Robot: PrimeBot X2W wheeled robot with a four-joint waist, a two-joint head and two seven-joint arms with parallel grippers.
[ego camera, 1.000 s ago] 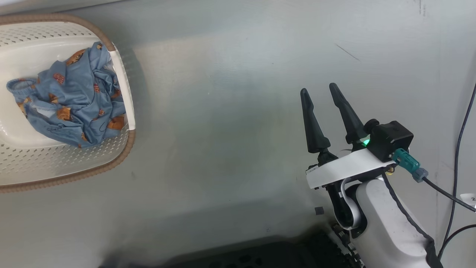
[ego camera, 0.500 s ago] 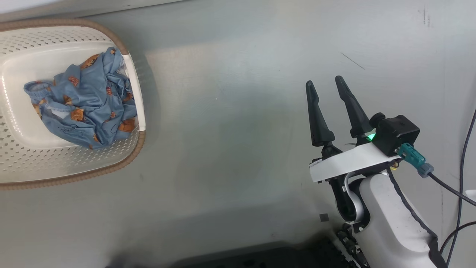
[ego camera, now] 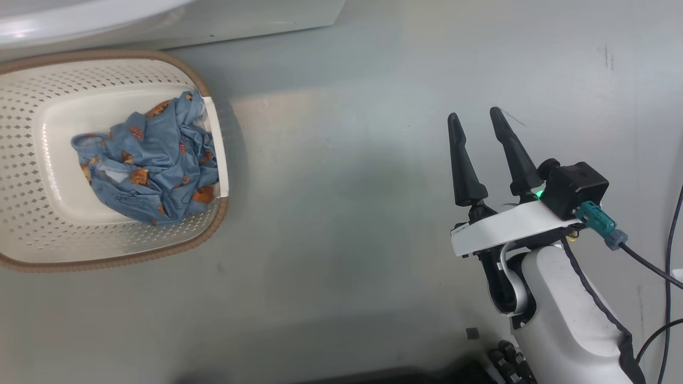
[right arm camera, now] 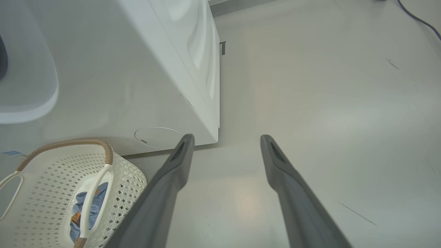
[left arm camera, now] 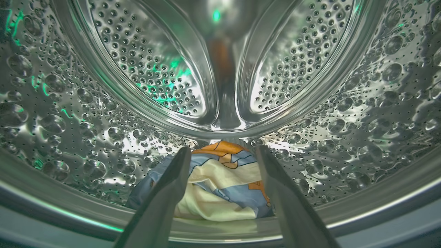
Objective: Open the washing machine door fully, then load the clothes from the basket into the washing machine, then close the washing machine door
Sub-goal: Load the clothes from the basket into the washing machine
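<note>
left hand (left arm camera: 222, 147), released, sits inside the washing machine drum (left arm camera: 69, 113) over the patched garment (left arm camera: 220, 186) on its bottom. right hand (ego camera: 474, 112), released and empty, hangs above the floor (ego camera: 341, 186). the blue printed garment (ego camera: 155, 170) lies against the basket (ego camera: 133, 242)'s right edge.

My right claw (ego camera: 474, 113), two long dark tapered fingers on a white wrist plate (ego camera: 507, 229), stands spread wide and empty, my pale rounded forearm (ego camera: 565, 314) bending in below it. My left claw (left arm camera: 223, 148) gapes equally wide; up close it blurs, so its grip looks empty, I think.
</note>
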